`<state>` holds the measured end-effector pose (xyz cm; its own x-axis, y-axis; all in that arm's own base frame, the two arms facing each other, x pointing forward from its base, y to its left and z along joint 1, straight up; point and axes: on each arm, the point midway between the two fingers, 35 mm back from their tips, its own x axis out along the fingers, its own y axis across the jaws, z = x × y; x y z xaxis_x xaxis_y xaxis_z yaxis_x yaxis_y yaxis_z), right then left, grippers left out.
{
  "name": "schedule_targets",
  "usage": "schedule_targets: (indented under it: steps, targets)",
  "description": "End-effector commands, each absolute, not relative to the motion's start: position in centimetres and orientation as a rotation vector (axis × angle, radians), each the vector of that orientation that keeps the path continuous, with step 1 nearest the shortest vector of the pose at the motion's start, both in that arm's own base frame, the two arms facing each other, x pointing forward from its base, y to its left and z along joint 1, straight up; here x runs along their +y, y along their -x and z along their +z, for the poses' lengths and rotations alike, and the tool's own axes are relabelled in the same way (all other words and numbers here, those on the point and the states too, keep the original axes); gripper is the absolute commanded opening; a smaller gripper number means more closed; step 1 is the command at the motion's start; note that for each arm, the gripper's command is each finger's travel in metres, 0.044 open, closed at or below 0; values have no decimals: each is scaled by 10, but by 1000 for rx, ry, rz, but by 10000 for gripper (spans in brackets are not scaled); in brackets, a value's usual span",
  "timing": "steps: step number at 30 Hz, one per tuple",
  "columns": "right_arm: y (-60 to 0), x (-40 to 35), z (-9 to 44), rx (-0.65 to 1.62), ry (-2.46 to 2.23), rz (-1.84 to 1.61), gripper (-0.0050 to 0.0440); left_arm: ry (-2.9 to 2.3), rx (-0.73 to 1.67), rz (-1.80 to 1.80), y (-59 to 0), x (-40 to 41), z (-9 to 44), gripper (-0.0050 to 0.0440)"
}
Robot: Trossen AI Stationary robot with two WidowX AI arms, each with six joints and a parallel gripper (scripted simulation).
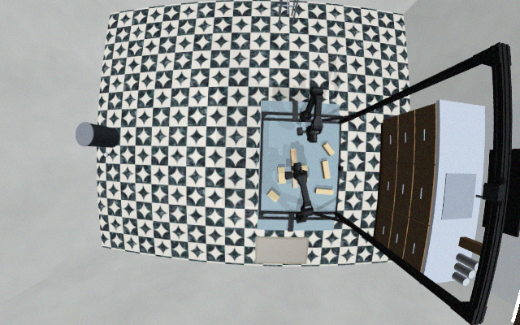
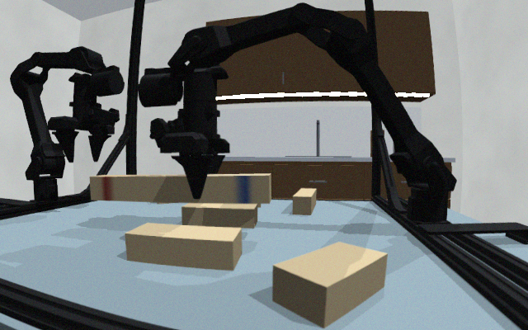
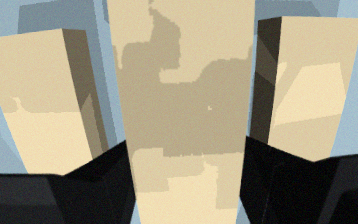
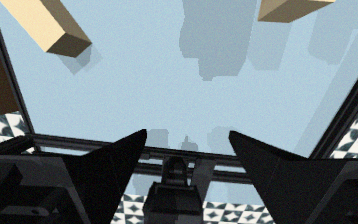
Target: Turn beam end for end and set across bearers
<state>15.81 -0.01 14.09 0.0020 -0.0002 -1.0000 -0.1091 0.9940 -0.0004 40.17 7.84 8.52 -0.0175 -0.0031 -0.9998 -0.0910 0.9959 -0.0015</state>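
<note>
The beam (image 2: pixel 136 187) (image 1: pixel 293 155) (image 3: pixel 185 75) is a long tan bar with a red band near one end and a blue band near the other. My left gripper (image 2: pixel 196 191) (image 1: pixel 296 168) (image 3: pixel 182 138) is shut on its middle and holds it level, just above the table. The two bearers, short tan blocks, lie below it: the near bearer (image 2: pixel 183 245) (image 1: pixel 281 175) (image 3: pixel 40 115) and the far bearer (image 2: pixel 219 214) (image 3: pixel 305 90). The beam runs between the two, parallel to them. My right gripper (image 2: pixel 82 154) (image 1: pixel 311 138) (image 4: pixel 187 133) is open and empty, held high near its own base.
Loose tan blocks lie on the blue table: one block (image 2: pixel 330 280) (image 1: pixel 273 195) at the front, a small block (image 2: pixel 304 200) further back, and others (image 1: pixel 328 149) (image 1: pixel 326 169) (image 1: pixel 324 191) (image 4: pixel 50 27). Black frame rails (image 2: pixel 454 247) run along the table edges.
</note>
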Motion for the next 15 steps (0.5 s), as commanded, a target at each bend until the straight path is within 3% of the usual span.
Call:
schedule_targets:
  steps: [1, 15]
  targets:
    - [-157, 0, 141, 1569, 82, 82, 440, 52, 1570, 52, -402, 79, 92, 0]
    - [-157, 0, 141, 1569, 82, 82, 440, -19, 1571, -19, -401, 81, 92, 0]
